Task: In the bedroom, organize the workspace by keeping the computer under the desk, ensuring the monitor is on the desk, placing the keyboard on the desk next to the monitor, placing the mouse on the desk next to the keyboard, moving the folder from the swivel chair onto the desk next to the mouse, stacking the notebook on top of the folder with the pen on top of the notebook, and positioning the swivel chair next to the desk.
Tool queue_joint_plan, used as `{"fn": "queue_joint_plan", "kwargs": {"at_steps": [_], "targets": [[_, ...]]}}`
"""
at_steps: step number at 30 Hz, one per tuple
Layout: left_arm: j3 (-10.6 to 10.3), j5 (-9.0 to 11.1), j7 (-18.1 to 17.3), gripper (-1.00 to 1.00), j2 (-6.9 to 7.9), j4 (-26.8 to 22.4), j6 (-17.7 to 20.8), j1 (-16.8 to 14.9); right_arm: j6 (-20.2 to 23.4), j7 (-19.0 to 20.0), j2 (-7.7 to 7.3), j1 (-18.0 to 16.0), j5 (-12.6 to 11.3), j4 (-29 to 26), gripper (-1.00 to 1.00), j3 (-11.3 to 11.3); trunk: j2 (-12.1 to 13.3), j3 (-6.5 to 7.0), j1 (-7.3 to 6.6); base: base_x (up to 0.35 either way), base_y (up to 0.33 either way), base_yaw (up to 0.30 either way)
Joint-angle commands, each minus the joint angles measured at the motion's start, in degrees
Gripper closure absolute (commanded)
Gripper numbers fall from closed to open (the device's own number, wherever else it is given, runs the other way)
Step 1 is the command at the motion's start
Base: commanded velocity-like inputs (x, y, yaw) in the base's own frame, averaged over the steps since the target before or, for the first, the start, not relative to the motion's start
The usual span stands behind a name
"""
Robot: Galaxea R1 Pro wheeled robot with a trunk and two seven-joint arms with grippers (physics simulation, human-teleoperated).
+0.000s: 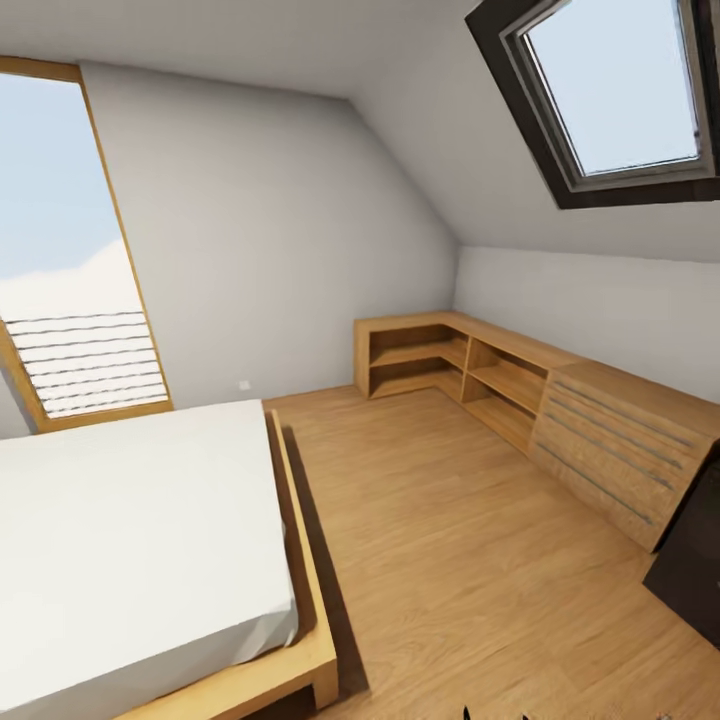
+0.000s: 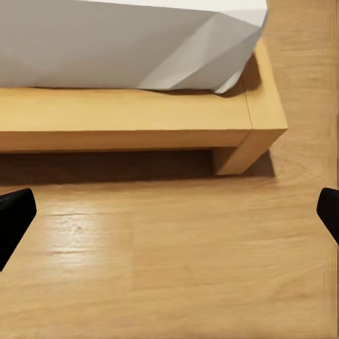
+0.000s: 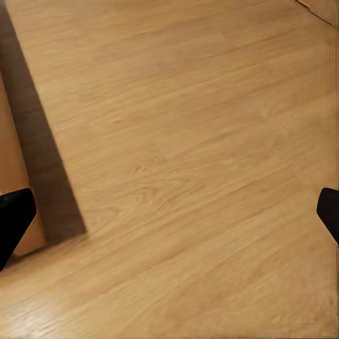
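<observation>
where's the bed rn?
The bed fills the head view's lower left, under the tall window; its wooden frame corner sits on the wood floor ahead of the left gripper.

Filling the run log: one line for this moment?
phase: in transit | view: bed, corner shelving | left gripper: open, empty | right gripper: open, empty

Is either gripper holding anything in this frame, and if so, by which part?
Nothing is held. The left gripper is open above bare wood floor near the bed frame; the right gripper is open over floor too.
</observation>
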Motion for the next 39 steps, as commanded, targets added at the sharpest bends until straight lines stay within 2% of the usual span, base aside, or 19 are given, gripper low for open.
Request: {"fn": "queue_joint_plan", "kwargs": {"at_steps": [1, 17, 31, 39], "targets": [[-0.01, 0.13, 0.01, -1.0, 0.0, 0.01, -0.13, -0.02, -0.16, -0.09, 0.08, -0.06, -0.16, 0.04, -1.0, 0.04, -0.07, -0.14, 0.01, 0.0, 0.0, -0.258], [-0.35, -0.23, -0.13, -1.0, -0.05, 2.39, -0.12, -0.02, 0.25, -0.09, 0.22, -0.06, -0.06, -0.01, -1.0, 0.04, -0.07, -1.33, 0.01, -0.004, 0.003, -0.191], [-0.43, -0.23, -0.24, -1.0, -0.06, 2.42, -0.12, -0.02, 0.26, -0.18, 0.21, -0.06, -0.18, -0.03, -1.0, -0.07, -0.07, -2.44, 0.01, -0.195, 0.16, -0.164], [-0.43, -0.23, -0.26, -1.0, -0.06, 2.42, -0.12, -0.02, 0.27, -0.18, 0.46, -0.06, -0.09, 0.11, -1.0, -0.05, -0.07, -3.08, 0.01, -0.055, 0.045, -0.131]]}}
